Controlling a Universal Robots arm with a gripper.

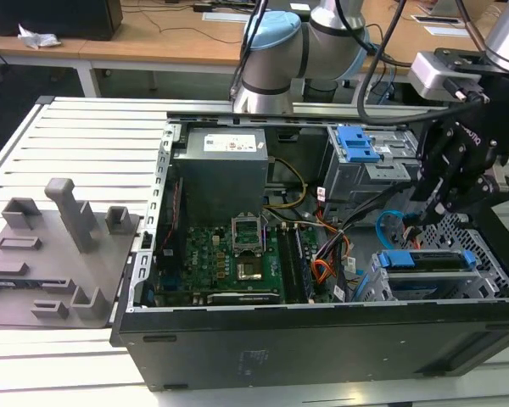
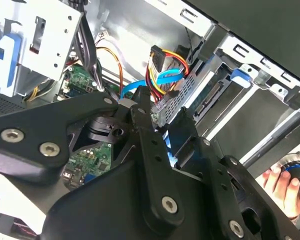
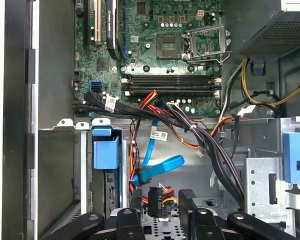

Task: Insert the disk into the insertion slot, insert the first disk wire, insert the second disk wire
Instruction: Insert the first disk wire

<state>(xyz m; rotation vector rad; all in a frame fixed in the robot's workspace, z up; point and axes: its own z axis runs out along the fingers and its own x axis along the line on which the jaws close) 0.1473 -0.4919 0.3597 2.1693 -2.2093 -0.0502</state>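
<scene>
First wrist view, risks first. Nearest: the power connector (image 3: 157,196), with red/yellow/black leads, sits just ahead of the fingertips (image 3: 137,200), right over the perforated wall of the insertion slot (image 3: 162,224). If I push off-axis it could cock in the socket, seat halfway or bend contacts. I can't tell from here whether it's fully home. Just past it, the blue data cable (image 3: 161,167) loops close by. A finger could hook that loop and drag its plug out. Further on, the black harness (image 3: 205,142) crosses toward the bay, an easy snag. The motherboard (image 3: 160,55) is well apart, low concern. Second wrist view also has a person's hand (image 2: 284,187) out past the case frame, so I'd avoid fast moves.

End effector: the gripper (image 3: 162,202) is partly open, fingertips just short of the power connector, with a gap showing between them. I judge it's still approaching, not clamping, and I can't confirm pad contact. In the exterior view it hangs over the insertion slot at that view's right. The disk (image 1: 424,259) lies in that bay in its blue carrier, so the disk step looks done. The wires look like the work in hand.
</scene>
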